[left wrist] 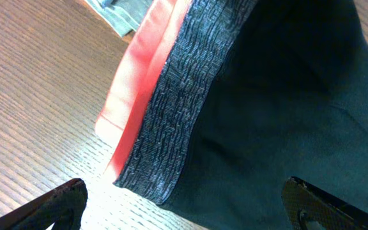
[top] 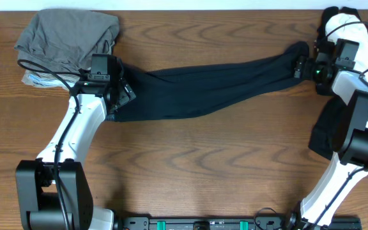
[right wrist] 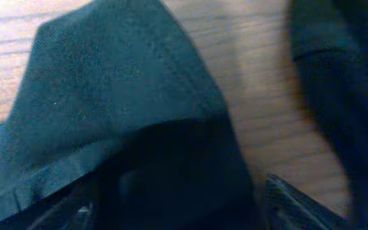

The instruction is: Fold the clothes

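Dark pants (top: 203, 86) lie stretched in a long, rippled band across the wood-grain table (top: 203, 172), strung between both arms. Left gripper (top: 121, 96) sits at the waist end, jaws spread wide and gripping nothing, with the heathered grey knit waistband (left wrist: 171, 108) and its coral lining (left wrist: 133, 83) under it. Right gripper (top: 299, 66) is at the cuff end, where smooth fabric humps up between its fingers (right wrist: 299, 207); it's closing but not gripping yet. A soft, rumpled grey pile (top: 66, 35) rests in the corner beyond the left gripper.

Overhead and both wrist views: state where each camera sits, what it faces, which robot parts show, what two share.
Overhead: above table, looking down at dark garment; left arm and right arm show.
Left wrist: on left arm, facing grey waistband; fingertips show.
Right wrist: on right arm, facing garment's far end; fingertips show.
Shared: the garment.
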